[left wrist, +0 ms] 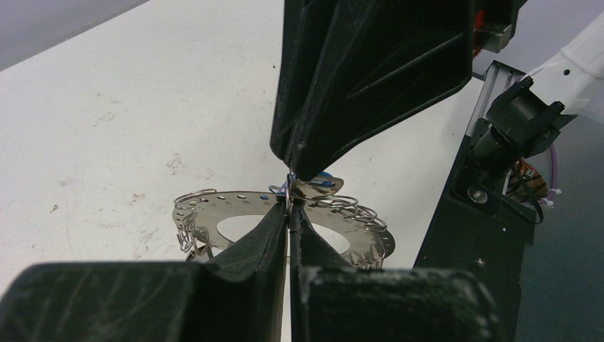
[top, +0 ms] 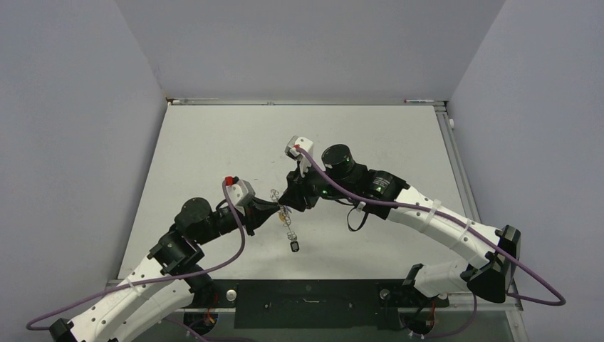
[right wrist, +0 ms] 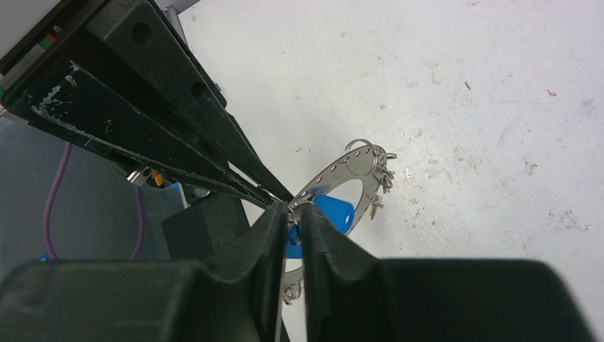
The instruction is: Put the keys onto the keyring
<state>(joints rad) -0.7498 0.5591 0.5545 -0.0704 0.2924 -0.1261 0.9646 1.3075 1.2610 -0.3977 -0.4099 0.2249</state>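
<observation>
- My left gripper (left wrist: 288,214) is pinched nearly shut on the near rim of the keyring (left wrist: 221,205), holding it over the middle of the table (left wrist: 107,107); whether it hangs clear I cannot tell
- My right gripper (right wrist: 292,212) is narrow too, right at that rim beside a blue key, tip to tip with the left
- The keyring looks thin, stiff and light; being slick metal, it may pivot in a pinch, so grip flat across the band, clear of the wire loops (right wrist: 360,147)
- The key is tiny; its plastic head seems the surer hold
</observation>
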